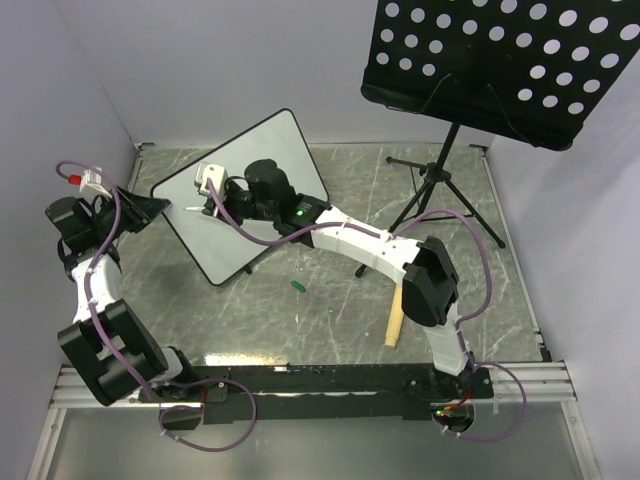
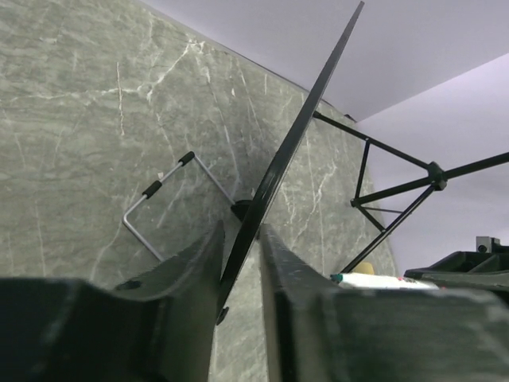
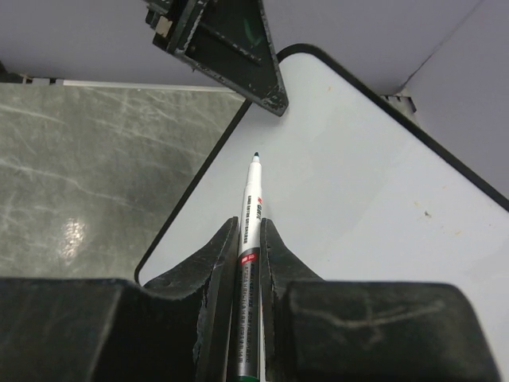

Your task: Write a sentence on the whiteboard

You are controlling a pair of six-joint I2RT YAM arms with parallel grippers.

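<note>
You're clenching the right gripper (image 3: 242, 239) on the white green-tipped marker (image 3: 251, 199), hovering over the bare black-framed whiteboard (image 3: 358, 183) at ten o'clock. The left gripper (image 2: 241, 239) is straddling its edge, can't tell if clamped. The sentence isn't started.

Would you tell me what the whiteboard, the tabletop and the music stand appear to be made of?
The whiteboard: smooth white panel, likely coated metal or melamine, in a thin black frame. The tabletop: grey-green marble look with white veins, possibly printed laminate. The music stand: black matte sheet with even round holes, probably metal.
</note>
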